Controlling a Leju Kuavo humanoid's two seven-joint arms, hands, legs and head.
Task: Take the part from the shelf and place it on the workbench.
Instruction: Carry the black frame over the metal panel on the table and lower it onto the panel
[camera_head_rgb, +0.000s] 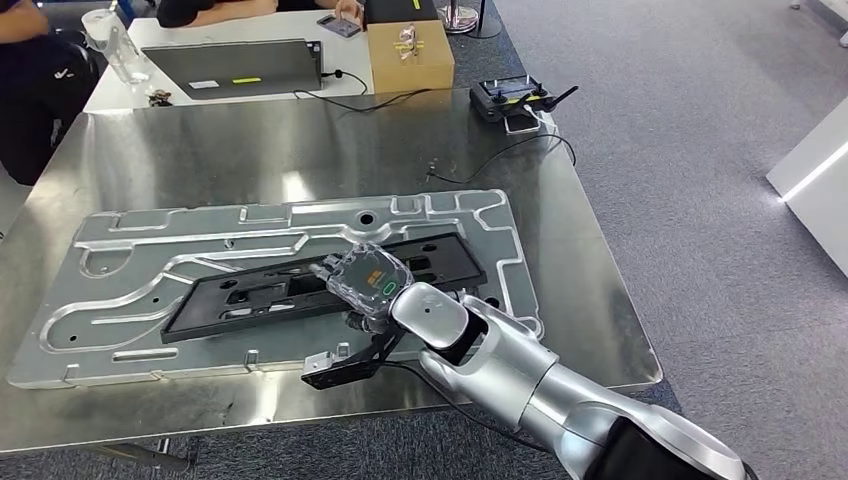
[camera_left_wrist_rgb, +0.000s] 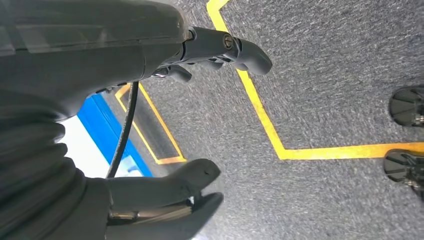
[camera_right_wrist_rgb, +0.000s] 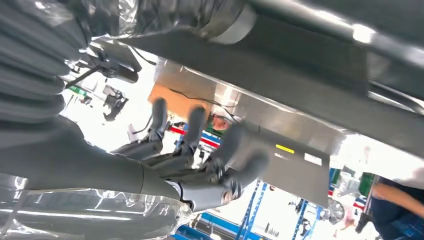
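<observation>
- Already the long flat black plastic part lies on the large embossed silver metal plate atop the steel workbench.
- Right hand hovers over the part's middle, fingers spread, seemingly holding nothing.
- Left hand hangs over the floor, open.
- Risk: a lifting finger could snag and drag the part askew.
</observation>
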